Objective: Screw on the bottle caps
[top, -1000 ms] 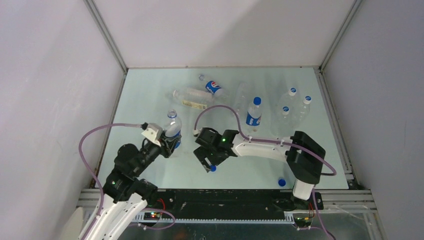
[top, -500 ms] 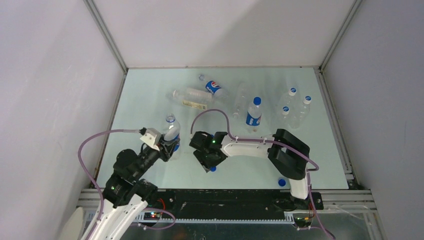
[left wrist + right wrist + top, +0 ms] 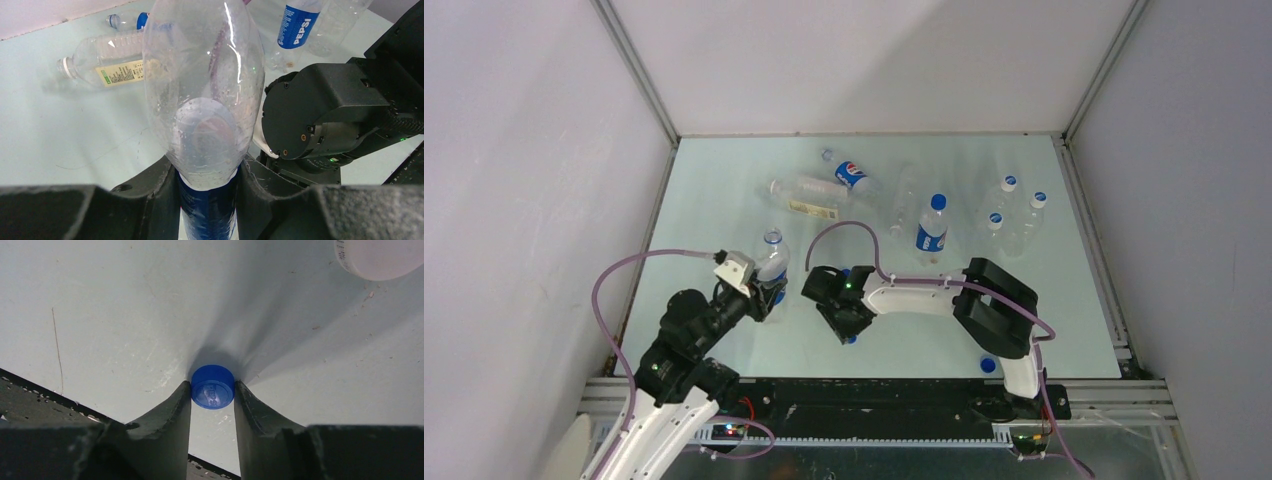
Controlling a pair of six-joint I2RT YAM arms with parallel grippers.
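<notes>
Nearest, by the right arm's base: one loose cap (image 3: pixel 987 365), blue, lying on the pale tabletop (image 3: pixel 714 190), well apart from the rest.

Next, centre: right hand (image 3: pixel 848 335), pointed down at the tabletop. Its two fingers are drawn in against either side of a blue cap (image 3: pixel 213 386). The cap sits flat on the tabletop, lettered top upward, touched on both sides.

Beside it, to the left: left hand (image 3: pixel 759 290), closed round the blue-labelled lower body of an open bottle (image 3: pixel 202 90). The bottle is clear, beaded with droplets inside, tilted a little, mouth open at the top. The right hand's black housing stands just beside it.

Middle distance: capped Pepsi bottle (image 3: pixel 932 228), upright, blue label.

To its right: three clear bottles (image 3: pixel 1007 196), upright, close together, each capped.

Farther back: pale-labelled bottle (image 3: pixel 804 197), lying on its side. Just behind it, a second Pepsi bottle (image 3: pixel 851 175), also lying down. Between these and the upright ones, a plain clear bottle (image 3: pixel 904 195); I cannot tell its state.
</notes>
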